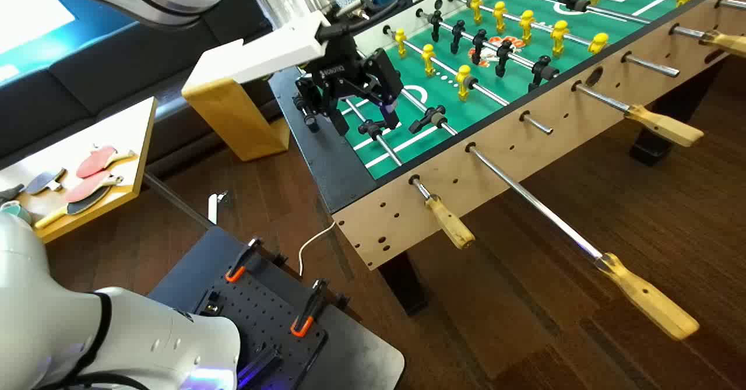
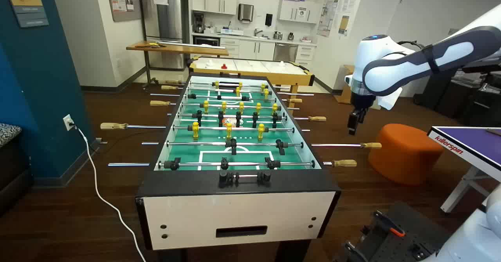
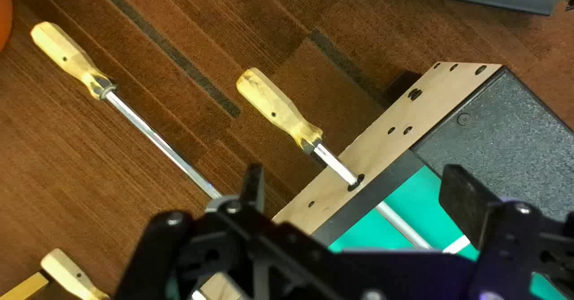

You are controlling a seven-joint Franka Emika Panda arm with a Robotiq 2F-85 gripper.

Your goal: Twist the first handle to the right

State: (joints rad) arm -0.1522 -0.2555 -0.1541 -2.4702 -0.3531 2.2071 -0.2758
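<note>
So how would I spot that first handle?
On the foosball table, find the corner nearest the robot's base. The first handle, wooden, sits closest to that corner. Unlike the next handle, far out on a long rod, it sits close in.

The end handle [image 2: 345,163] lies between the foosball table [image 2: 184,211] and ottoman [image 2: 405,156].
</note>
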